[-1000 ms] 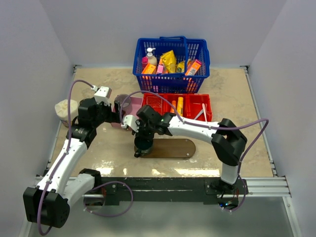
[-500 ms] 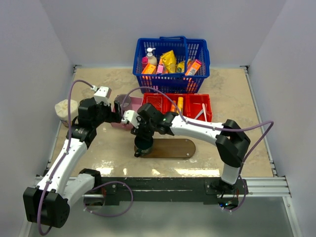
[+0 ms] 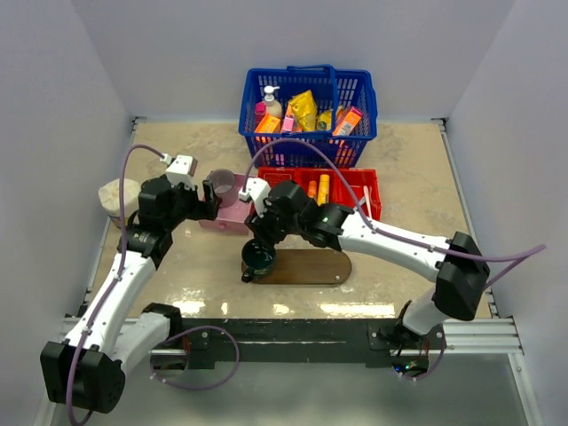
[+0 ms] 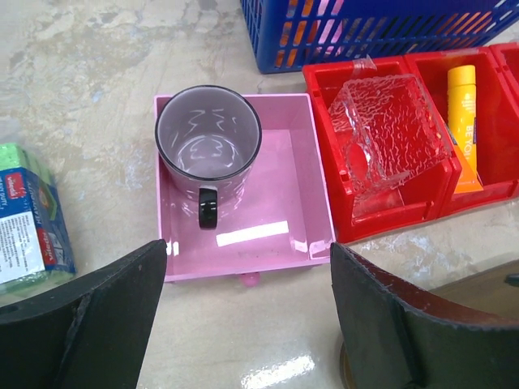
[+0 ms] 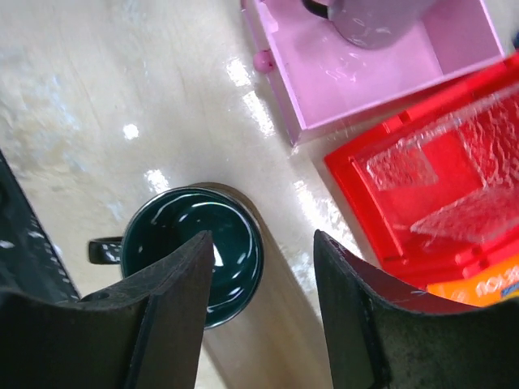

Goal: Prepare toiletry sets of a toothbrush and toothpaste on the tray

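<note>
Top view, 12 o'clock at the far wall. Tray [image 3: 315, 266] lies near the arms' bases, long axis 9 to 3. It carries only a dark green mug [image 3: 258, 258], upright on its 9 o'clock end, handle to about 8. No toothbrush or toothpaste is on the tray, so no set is made up yet; the mug is probably meant as a holder for one set. Both toothpaste tubes [image 3: 324, 189] lie in the middle compartment of the red bin [image 3: 379, 197], at 12 o'clock of the tray. They sit side by side, long axes 12 to 6, one yellow, the other orange. One toothbrush [image 3: 365, 201] shows in the bin's 3 o'clock compartment, roughly 12 to 6 with a slight tilt; which end is the head cannot be told, and a second brush is not made out. Right gripper [image 5: 261, 243] hovers over the green mug, fingers parted, gripping nothing. Left gripper [image 4: 247, 259] is spread wide and empty, just by the pink box [image 4: 300, 186], which holds a grey mug [image 4: 208, 134]. Left to do: both brushes and both tubes onto the tray.
</note>
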`<action>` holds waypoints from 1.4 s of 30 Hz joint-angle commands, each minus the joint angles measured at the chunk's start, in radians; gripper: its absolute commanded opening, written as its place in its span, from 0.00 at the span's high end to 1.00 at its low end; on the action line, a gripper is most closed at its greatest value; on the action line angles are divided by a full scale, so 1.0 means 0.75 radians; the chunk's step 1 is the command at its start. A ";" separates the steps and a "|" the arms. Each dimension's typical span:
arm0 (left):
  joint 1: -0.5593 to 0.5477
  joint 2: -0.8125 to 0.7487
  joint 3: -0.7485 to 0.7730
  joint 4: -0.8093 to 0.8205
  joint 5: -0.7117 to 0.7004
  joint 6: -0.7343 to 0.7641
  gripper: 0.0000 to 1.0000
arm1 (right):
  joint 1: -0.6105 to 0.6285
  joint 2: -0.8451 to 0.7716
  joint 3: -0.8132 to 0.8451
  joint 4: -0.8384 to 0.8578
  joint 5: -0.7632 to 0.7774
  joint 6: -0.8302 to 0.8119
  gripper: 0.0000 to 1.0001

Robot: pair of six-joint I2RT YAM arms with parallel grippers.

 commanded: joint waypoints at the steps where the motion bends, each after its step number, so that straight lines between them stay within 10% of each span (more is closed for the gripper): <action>1: 0.005 -0.063 -0.023 0.027 -0.048 0.015 0.14 | 0.006 -0.108 -0.026 -0.008 0.164 0.336 0.45; 13: 0.005 -0.096 -0.031 0.027 -0.048 0.001 0.14 | 0.034 -0.100 -0.002 -0.309 0.346 0.803 0.48; 42: 0.005 -0.110 -0.037 0.027 -0.028 -0.012 0.14 | 0.147 0.162 0.131 -0.442 0.457 0.987 0.63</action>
